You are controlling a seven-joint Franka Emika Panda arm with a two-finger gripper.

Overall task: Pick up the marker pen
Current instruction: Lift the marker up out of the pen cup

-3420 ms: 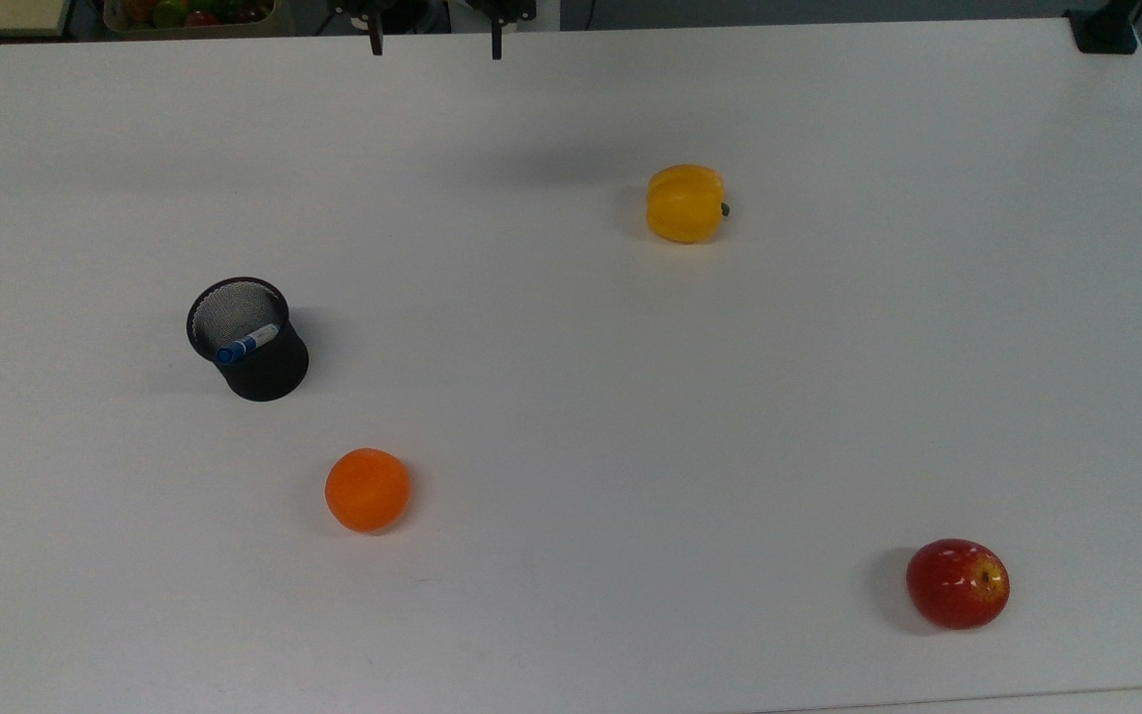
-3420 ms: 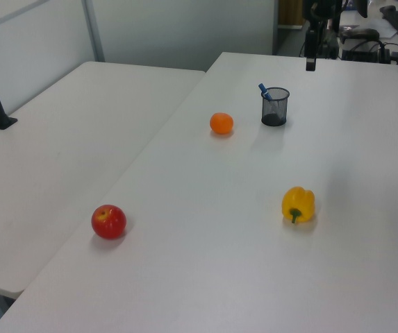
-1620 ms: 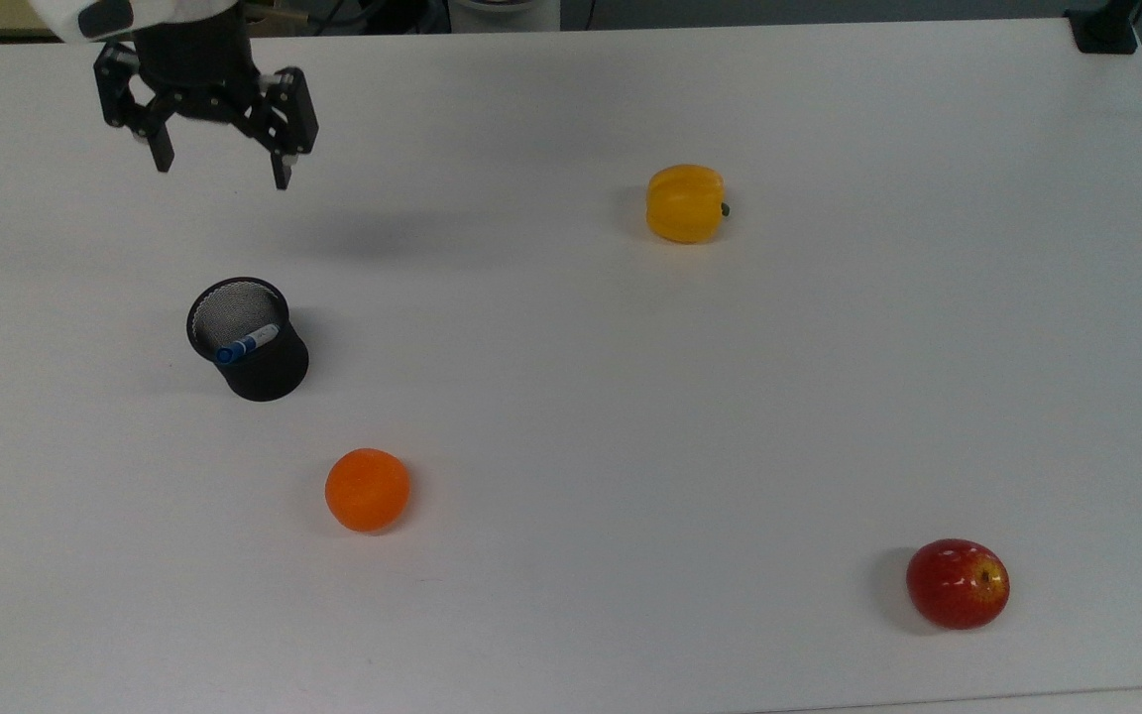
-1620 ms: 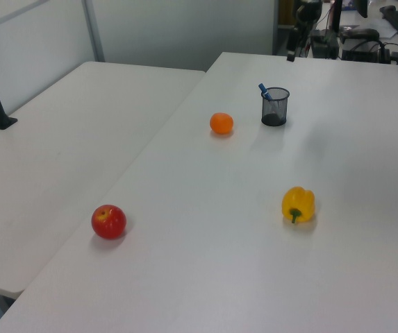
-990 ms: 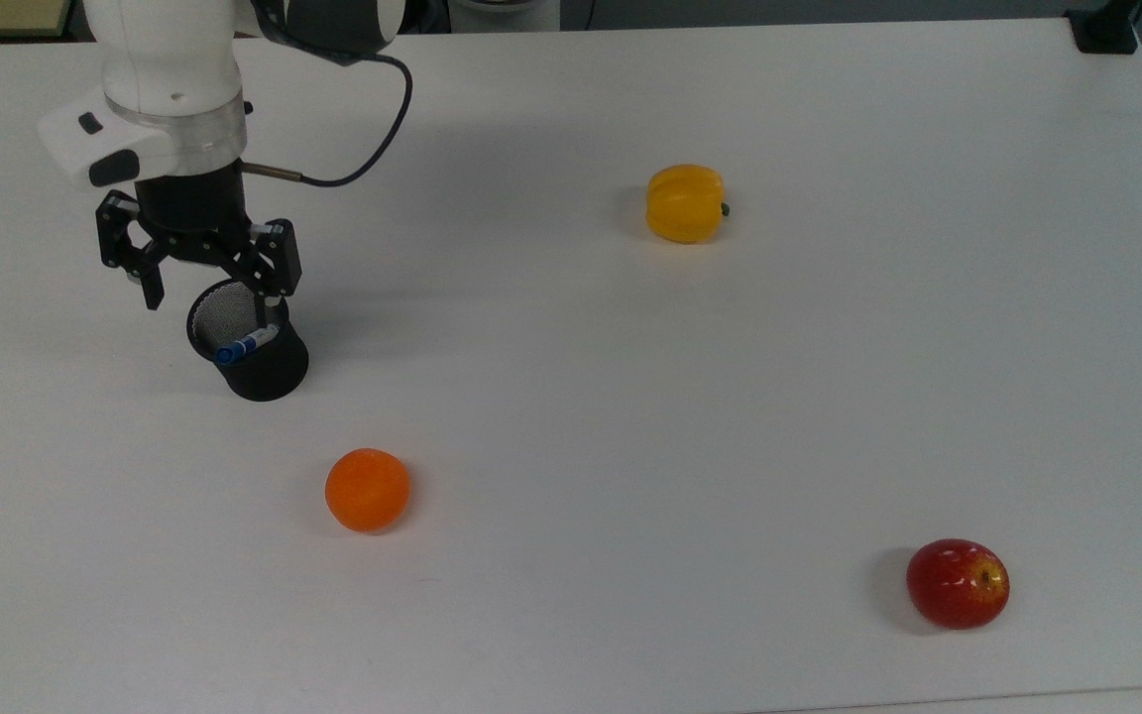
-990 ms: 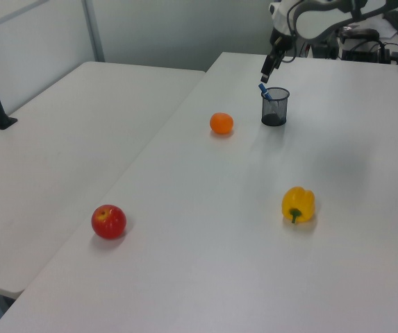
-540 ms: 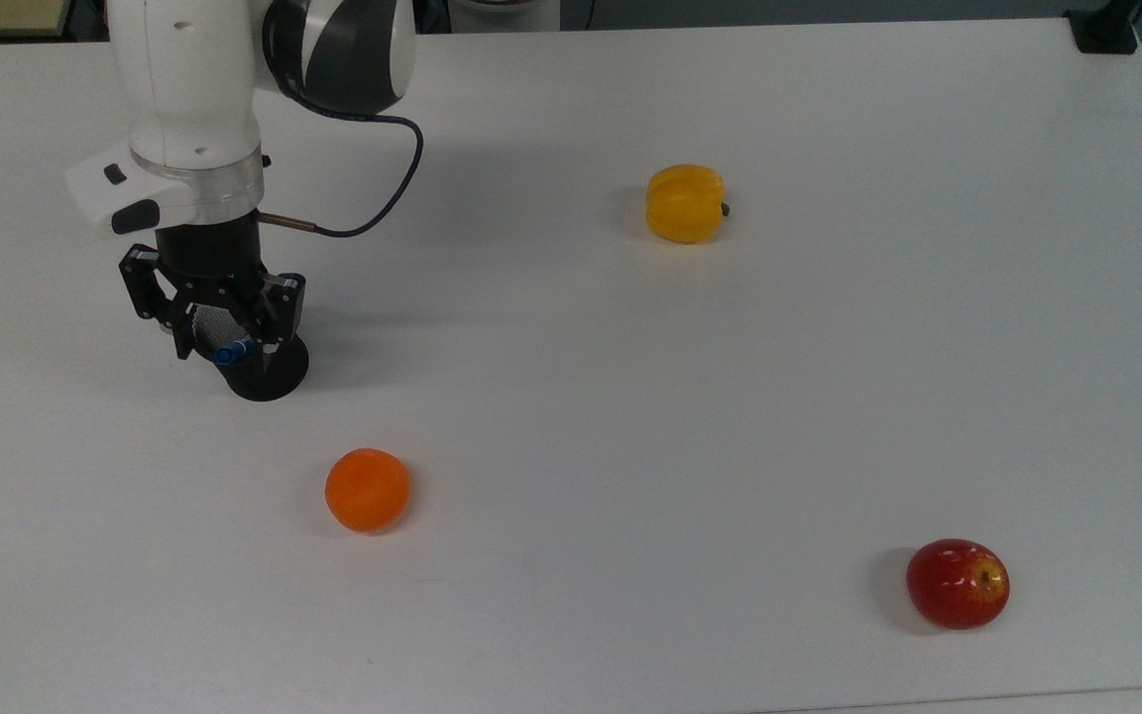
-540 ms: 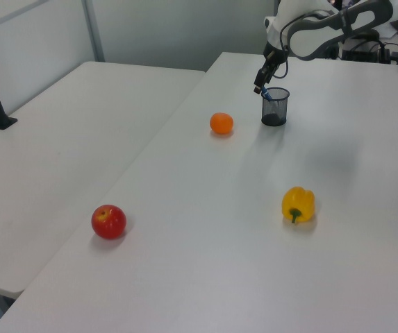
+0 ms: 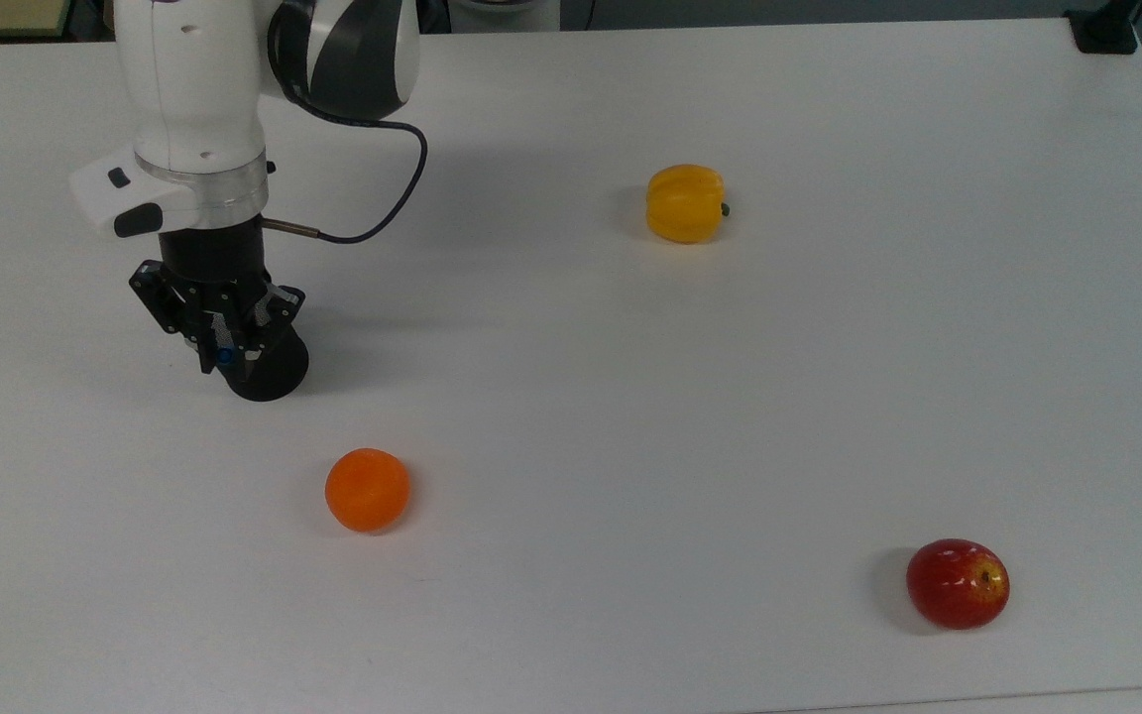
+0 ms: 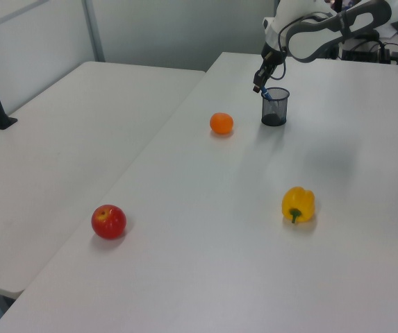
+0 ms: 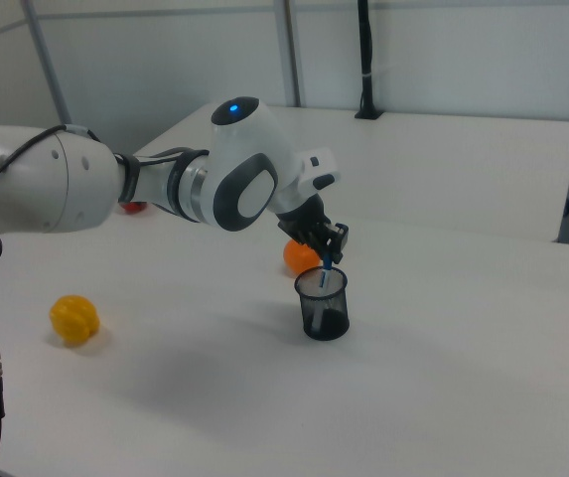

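Top view, left to right: gripper (image 9: 222, 359) is down over the black mesh cup (image 9: 274, 369), jaws closing in on the pen's (image 9: 224, 354) blue cap. The pen stands tilted in the cup, cap poking out above the rim. Arm (image 9: 196, 109) comes in from the top view's upper left, cable looping off its wrist. Orange (image 9: 367, 489) sits below and right of the cup, well apart. Yellow pepper (image 9: 685, 203) lies on its side mid-table, far from the cup. Apple (image 9: 958, 583) is near the top view's lower right corner. White table (image 9: 730, 416) under all. Right view: fingers (image 11: 328, 256) are closing around the pen (image 11: 325, 271) just above the cup (image 11: 324, 303) rim; orange (image 11: 300, 255) behind it, pepper (image 11: 73, 318) at the right view's left.
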